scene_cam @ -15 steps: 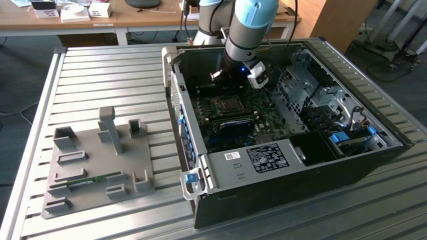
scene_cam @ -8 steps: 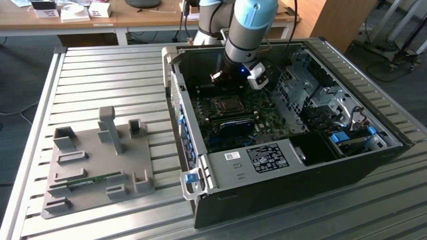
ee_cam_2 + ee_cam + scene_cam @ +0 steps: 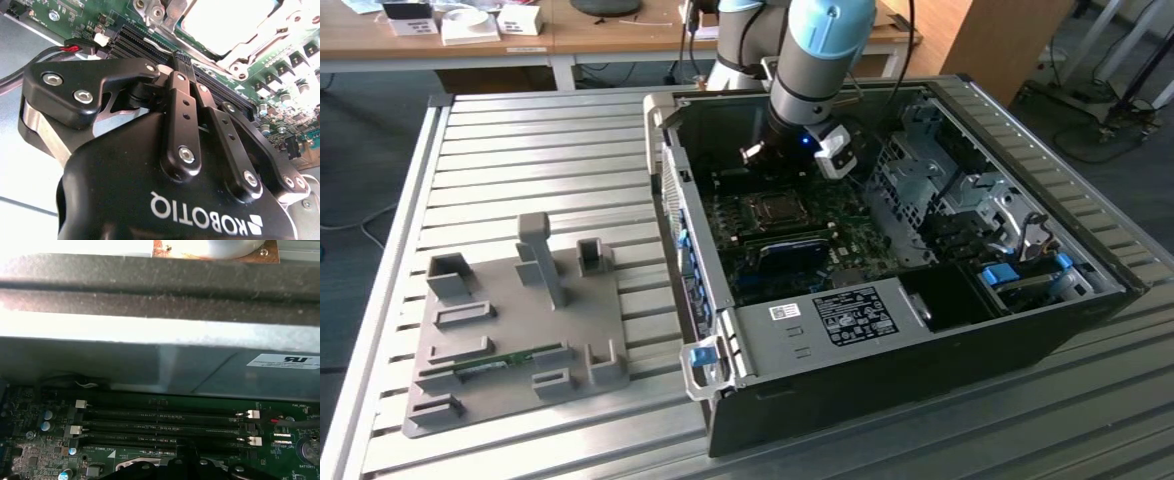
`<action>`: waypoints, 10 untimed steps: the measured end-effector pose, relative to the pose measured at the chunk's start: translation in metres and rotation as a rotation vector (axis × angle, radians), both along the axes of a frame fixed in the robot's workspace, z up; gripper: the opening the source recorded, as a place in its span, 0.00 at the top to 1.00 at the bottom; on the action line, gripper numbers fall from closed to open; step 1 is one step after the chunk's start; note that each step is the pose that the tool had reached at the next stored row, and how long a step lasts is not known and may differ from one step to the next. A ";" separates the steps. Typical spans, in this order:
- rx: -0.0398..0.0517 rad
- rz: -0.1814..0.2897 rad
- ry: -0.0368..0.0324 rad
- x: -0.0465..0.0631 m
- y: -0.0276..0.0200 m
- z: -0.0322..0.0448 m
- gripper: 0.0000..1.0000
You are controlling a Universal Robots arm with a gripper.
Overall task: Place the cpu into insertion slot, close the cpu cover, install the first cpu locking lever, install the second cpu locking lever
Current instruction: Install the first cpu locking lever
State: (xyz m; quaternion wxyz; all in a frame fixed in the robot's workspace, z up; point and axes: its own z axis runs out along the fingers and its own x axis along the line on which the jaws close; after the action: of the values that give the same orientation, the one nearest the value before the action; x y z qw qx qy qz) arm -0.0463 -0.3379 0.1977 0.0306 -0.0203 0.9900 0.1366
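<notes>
One black two-fingered hand (image 3: 176,56) is on your arm. It is down inside the open black computer case (image 3: 881,400), which lies on its side on the ribbed grey metal worktop (image 3: 547,150). Its fingers are pressed together at the tips, and I find nothing between them in either wrist view.

Finding on the part: the small square cpu with the silver-grey metal top (image 3: 225,20) is not in the hand. It sits in the dark-framed square insertion slot (image 3: 753,208) at the middle of the green motherboard (image 3: 282,467). The thin silvery windowed cpu cover (image 3: 235,57) appears to lie flat around the chip, so I judge it seated and covered. I cannot tell whether either locking lever is latched.

Finding on position: your fingertips hang over the long black memory slots (image 3: 165,426), which run side by side along one edge of the insertion slot. On one side of the hand stands the grey case wall (image 3: 150,365), toward the worktop's edge by the wooden desk (image 3: 587,40). On the opposite side, just beside the tips, lies the insertion slot. The work therefore lies away from that wall, near the hand but not under it. The memory slots' long axis runs across that line.
</notes>
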 end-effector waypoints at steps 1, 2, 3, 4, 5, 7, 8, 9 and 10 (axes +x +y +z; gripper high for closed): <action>0.0001 0.000 0.0000 0.000 0.0000 0.0001 0.89; 0.0001 0.000 0.0000 0.000 0.0000 0.0002 0.89; -0.0001 0.000 0.0001 0.000 0.0000 0.0004 0.89; 0.0000 0.000 0.0000 0.000 0.0000 0.0005 0.89; -0.0001 0.000 0.0000 0.000 0.0000 0.0010 0.89; 0.0000 0.000 0.0001 0.000 0.0000 0.0014 0.89; -0.0001 0.000 0.0001 0.000 0.0000 0.0014 0.89; -0.0003 0.000 0.0002 0.000 -0.0001 0.0014 0.89; -0.0003 0.000 0.0002 0.000 -0.0001 0.0013 0.89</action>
State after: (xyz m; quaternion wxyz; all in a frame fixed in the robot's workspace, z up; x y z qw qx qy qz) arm -0.0463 -0.3380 0.1990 0.0305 -0.0203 0.9900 0.1364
